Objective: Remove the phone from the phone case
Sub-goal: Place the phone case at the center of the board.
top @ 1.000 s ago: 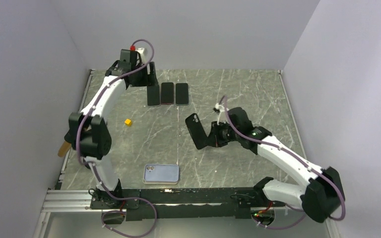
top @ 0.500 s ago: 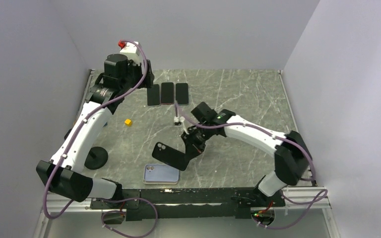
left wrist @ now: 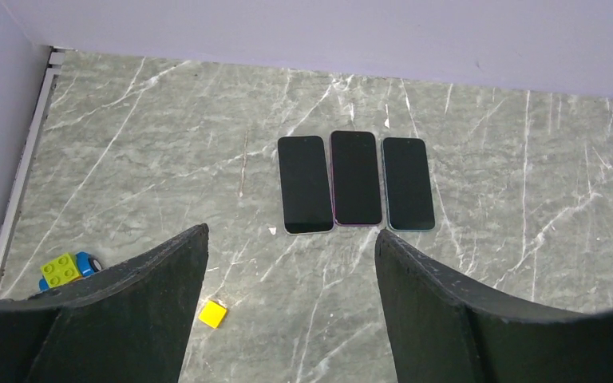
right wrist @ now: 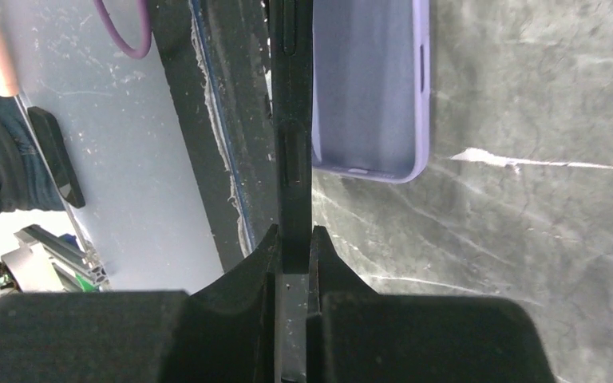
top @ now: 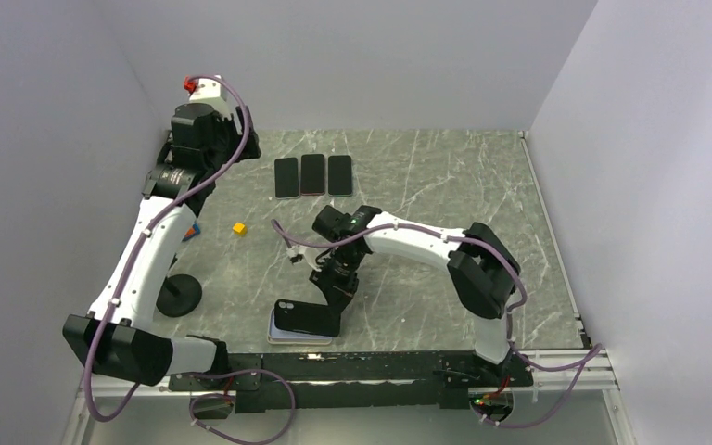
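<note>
Swung across the counter [top: 445,195] to 6 o'clock: right tool [right wrist: 291,239] clamped on black phone case [top: 306,318], now over lavender case [right wrist: 367,88]. Left tool [left wrist: 289,233] spread open, lifted off freed phone [top: 286,177] at 12 o'clock — extraction apparently done.

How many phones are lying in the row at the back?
3, side by side on the table: the left phone, the middle phone and the right phone. Nothing covers that row.

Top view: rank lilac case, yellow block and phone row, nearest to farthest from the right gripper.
1. lilac case, near edge, beneath the black case in the right gripper.
2. yellow block, mid-left.
3. phone row, far side.
</note>
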Controlling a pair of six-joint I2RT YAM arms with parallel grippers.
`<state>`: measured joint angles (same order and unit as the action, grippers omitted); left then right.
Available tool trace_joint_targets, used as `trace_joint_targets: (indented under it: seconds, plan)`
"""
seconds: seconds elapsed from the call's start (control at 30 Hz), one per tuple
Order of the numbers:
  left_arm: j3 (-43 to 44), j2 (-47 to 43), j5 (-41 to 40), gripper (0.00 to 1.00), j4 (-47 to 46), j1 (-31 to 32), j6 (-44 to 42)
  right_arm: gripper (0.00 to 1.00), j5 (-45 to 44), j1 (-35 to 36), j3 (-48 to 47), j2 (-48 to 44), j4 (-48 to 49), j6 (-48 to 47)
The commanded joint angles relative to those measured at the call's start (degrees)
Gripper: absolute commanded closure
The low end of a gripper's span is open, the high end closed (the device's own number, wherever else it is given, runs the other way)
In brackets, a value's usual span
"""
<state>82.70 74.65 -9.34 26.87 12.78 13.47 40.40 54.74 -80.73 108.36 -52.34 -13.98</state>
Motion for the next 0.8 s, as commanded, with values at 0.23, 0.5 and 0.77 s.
trace_joint_targets:
  seconds: [0.23, 0.5, 0.77]
  plan:
    - [1.26, 0.06, 5.38, 0.2, -1.74, -2.78, 3.37, 1.0, -2.02, 1.12, -7.18, 3.67, -5.92, -3.98]
    - [0.99, 0.82, 7.66, 0.2, -2.08, -3.7, 4.3, 1.0, -2.55, 2.34, -9.38, 5.99, -6.5, -3.69]
    - [1.07, 1.34, 8.69, 0.21, -2.08, -4.51, 4.66, 0.99, -2.62, 3.48, -11.19, 7.2, -6.7, -3.62]
